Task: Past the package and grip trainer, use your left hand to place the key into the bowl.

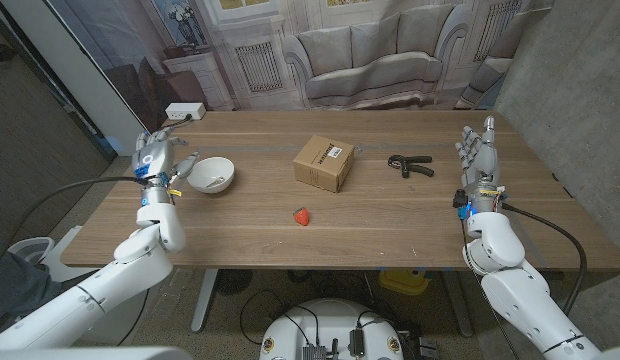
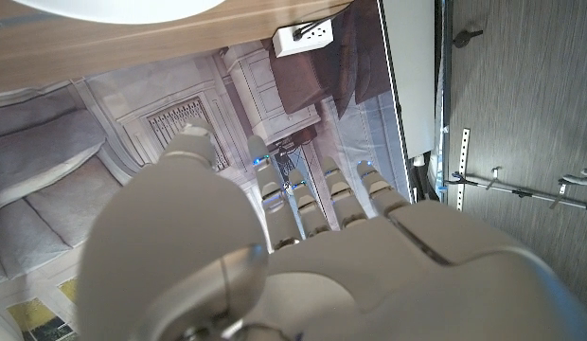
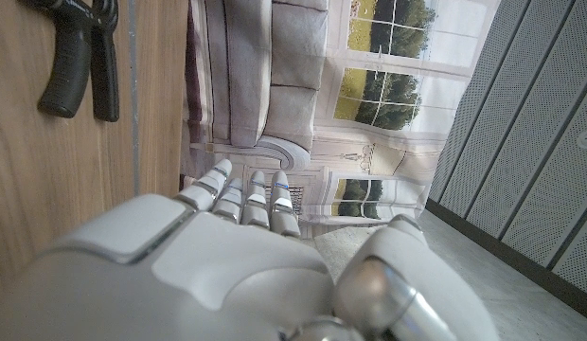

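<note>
— Over at the desk's (image 1: 390, 225) left end, beside the white bowl (image 1: 228, 166), the left hand (image 1: 158, 156) points forward, fingers spread, holding nothing I can see. Where's the key?

— Can't tell. A faint mark inside the bowl may be it; too small to say.

— How would it handle?

— Light, stiff, thin and probably slick; I'd pinch it by the broad head.

— Anything in the way?

— Package (image 1: 323, 162) mid-desk, grip trainer (image 1: 410, 165) further right, small red thing (image 1: 303, 215) nearer; all well apart from the bowl. The right hand (image 1: 479, 152) is spread and empty at the far right.
</note>
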{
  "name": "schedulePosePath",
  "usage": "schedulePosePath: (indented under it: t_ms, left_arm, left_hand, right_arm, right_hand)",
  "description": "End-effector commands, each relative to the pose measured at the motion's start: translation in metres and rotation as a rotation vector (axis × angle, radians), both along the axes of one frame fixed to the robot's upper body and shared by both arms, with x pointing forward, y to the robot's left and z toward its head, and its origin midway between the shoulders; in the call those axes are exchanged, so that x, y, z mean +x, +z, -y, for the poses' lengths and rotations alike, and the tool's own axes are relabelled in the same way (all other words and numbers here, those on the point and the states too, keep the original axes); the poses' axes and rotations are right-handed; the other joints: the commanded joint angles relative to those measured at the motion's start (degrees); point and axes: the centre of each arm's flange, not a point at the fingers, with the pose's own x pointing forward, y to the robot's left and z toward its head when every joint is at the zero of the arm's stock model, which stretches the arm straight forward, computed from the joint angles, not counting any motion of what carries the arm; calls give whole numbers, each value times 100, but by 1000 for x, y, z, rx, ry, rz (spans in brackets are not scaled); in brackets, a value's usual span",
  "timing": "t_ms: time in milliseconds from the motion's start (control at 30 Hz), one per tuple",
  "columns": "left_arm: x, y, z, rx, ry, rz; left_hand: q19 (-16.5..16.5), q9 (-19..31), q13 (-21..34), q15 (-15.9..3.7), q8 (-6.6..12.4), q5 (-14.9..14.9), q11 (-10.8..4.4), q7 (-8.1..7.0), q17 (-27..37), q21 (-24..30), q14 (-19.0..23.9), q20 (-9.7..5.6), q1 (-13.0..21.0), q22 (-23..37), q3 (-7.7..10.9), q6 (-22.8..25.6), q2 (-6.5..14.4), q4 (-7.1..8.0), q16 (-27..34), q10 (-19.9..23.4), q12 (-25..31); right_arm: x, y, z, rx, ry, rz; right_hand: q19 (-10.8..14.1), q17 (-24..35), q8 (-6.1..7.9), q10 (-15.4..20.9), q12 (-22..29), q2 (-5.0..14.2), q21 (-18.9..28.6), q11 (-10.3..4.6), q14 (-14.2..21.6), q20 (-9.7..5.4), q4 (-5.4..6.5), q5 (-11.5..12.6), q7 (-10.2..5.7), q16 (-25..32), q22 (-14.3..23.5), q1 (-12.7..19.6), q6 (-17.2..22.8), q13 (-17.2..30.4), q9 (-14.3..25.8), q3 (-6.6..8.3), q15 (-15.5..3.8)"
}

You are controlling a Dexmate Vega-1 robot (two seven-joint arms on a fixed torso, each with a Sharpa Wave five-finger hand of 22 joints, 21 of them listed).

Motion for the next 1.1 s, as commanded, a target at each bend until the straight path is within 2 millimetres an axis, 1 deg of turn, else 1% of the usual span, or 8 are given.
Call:
schedulePosePath:
  t_ms: [33, 167, 233, 367, 433, 467, 700, 1100]
  left_arm:
    - [0, 8, -2, -8, -24, -42]
    - [2, 11, -4, -20, -52, -67]
    - [4, 13, -4, -30, -71, -85]
    - [6, 15, -5, -35, -89, -100]
    - [7, 16, -5, -36, -94, -114]
    - [7, 16, -5, -36, -94, -115]
    - [9, 20, -6, -42, -126, -161]
    - [4, 31, -8, -54, -138, -192]
  left_hand:
    - [-78, 7, -8, -387, -135, 62, 49, -134, 16, -22, -66, 5, -153, 12, -62, -296, -19, 60, -12, -89, 5]
    - [-144, 19, -24, -330, -250, 82, 117, -136, 25, -27, -129, 45, -490, 17, -208, -519, -57, 252, -7, -175, 12]
    - [-166, 31, -33, -303, -325, 95, 157, -121, 29, -20, -147, 56, -762, 20, -314, -673, -55, 417, 4, -205, 28]
    - [-190, 38, -44, -237, -451, 115, 231, -130, 28, -14, -201, 93, -996, 21, -420, -969, -76, 553, -1, -275, 29]
    - [-189, 41, -49, -223, -504, 127, 249, -125, 25, -8, -212, 108, -1067, 20, -458, -1121, -90, 591, 1, -318, 25]
    - [-189, 43, -53, -209, -550, 139, 320, -132, 22, -4, -226, 131, -1109, 20, -484, -1272, -102, 611, 0, -350, 24]
    - [-187, 47, -74, -141, -682, 190, 378, -110, 10, 9, -310, 164, -1259, 18, -591, -2032, -153, 675, -13, -499, 17]
    - [-252, 46, -91, -57, -622, 219, 488, -26, 11, -7, -587, 207, -1483, 20, -729, -2298, -218, 773, -67, -696, -7]
  right_arm:
    - [-2, 0, 1, -4, -2, -4]
    - [-1, -1, 2, -7, -2, -11]
    - [-1, -1, 2, -8, -2, -13]
    - [0, -1, 2, -9, -2, -15]
    - [0, -1, 2, -11, -2, -15]
    - [0, -1, 2, -11, -2, -15]
    - [1, -1, 2, -11, -5, -13]
    - [-5, -2, 3, -12, -12, -4]
  right_hand:
    - [33, 18, -20, 2, 29, 5, -11, -8, 16, -6, 11, 2, 9, -7, 19, 23, 23, 20, 16, -26, 24]
    - [33, 18, -19, 4, 30, 6, -11, -19, 15, -6, 9, 2, 17, -8, 19, 23, 25, 20, 16, -29, 23]
    - [33, 18, -19, 4, 30, 6, -12, -17, 14, -7, 9, 2, 20, -8, 19, 23, 25, 20, 16, -30, 24]
    - [33, 18, -19, 0, 28, 6, -12, -13, 14, -7, 7, 2, 18, -8, 19, 23, 26, 20, 16, -33, 23]
    - [33, 18, -19, -3, 27, 7, -12, -4, 14, -8, 7, 2, 13, -8, 19, 23, 25, 20, 16, -34, 24]
    - [33, 18, -18, 0, 28, 7, -12, -11, 13, -7, 6, 1, 10, -8, 19, 23, 27, 20, 16, -35, 21]
    - [32, 18, -20, -5, 26, 10, -12, -15, 11, -7, 4, 1, 11, -9, 19, 24, 23, 20, 16, -38, 19]
    - [26, 17, -20, -1, 29, 17, -14, -12, 8, -3, -1, 0, 6, -10, 19, 28, 19, 19, 16, -43, 21]
